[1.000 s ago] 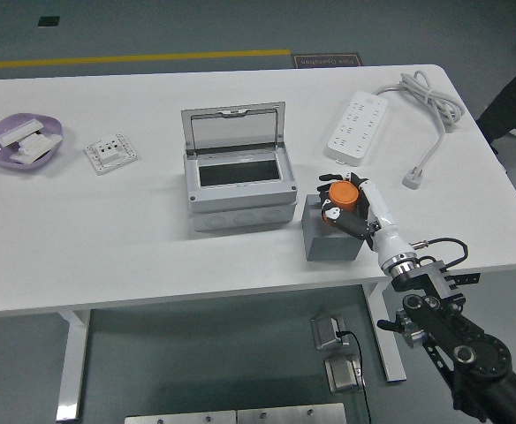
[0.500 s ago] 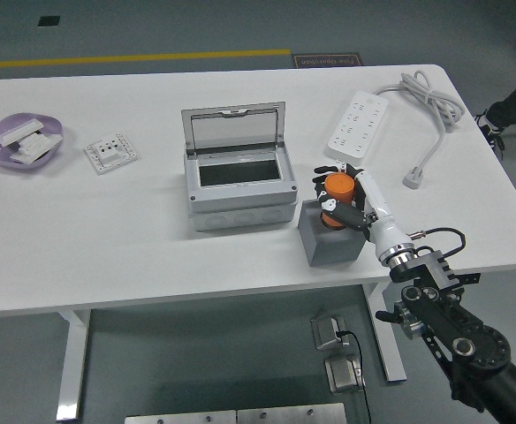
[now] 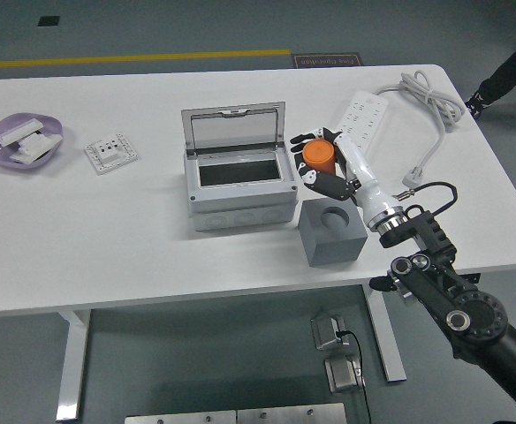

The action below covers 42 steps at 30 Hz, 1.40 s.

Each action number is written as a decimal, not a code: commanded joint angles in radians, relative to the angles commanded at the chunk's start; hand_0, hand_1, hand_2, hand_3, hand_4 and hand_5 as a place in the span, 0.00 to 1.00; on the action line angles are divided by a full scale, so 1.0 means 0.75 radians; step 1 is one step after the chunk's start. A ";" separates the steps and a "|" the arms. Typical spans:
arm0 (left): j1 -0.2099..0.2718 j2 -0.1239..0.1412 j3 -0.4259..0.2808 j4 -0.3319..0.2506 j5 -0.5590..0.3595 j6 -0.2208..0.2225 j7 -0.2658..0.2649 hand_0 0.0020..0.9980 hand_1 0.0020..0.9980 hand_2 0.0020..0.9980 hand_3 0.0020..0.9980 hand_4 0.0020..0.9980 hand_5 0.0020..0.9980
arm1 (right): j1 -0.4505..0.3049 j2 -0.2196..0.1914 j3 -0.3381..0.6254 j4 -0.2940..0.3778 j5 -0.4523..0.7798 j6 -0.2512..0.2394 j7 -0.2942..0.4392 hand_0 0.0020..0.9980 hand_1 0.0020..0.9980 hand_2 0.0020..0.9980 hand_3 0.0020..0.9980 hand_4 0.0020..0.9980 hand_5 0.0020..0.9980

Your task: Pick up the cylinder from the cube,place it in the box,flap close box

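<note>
My right hand [image 3: 322, 163] is shut on an orange cylinder [image 3: 319, 158] and holds it in the air, just right of the grey box [image 3: 240, 199] and above and behind the grey cube [image 3: 332, 233]. The cube's round hole [image 3: 336, 215] is empty. The box stands at the table's middle with its clear lid [image 3: 234, 130] standing open at the back; its inside is dark. My left arm does not show.
A white power strip [image 3: 356, 124] with its cable [image 3: 430, 110] lies at the back right. A white socket plate [image 3: 110, 152] and a purple dish [image 3: 23, 142] with white parts lie at the left. A person's leg [image 3: 504, 79] shows at the right edge.
My right hand lifted the orange cylinder out of the cube's hole and carried it up and left toward the box. The person at the right edge shifted.
</note>
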 joint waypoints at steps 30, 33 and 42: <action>-0.017 0.045 -0.015 0.000 0.019 -0.001 0.012 0.63 0.64 0.61 0.62 0.66 0.23 | 0.581 0.210 -0.368 -0.537 -0.847 0.145 -0.287 0.07 0.25 0.56 0.57 0.01 0.00; -0.023 0.049 -0.006 0.000 0.014 -0.001 0.012 0.63 0.65 0.61 0.62 0.66 0.23 | 0.600 0.210 -0.390 -0.610 -0.821 0.134 -0.270 0.07 0.24 0.56 0.57 0.02 0.00; -0.026 0.054 0.009 0.000 0.004 0.000 0.009 0.63 0.64 0.61 0.62 0.66 0.24 | 0.610 0.210 -0.435 -0.677 -0.762 0.125 -0.255 0.07 0.25 0.56 0.58 0.04 0.00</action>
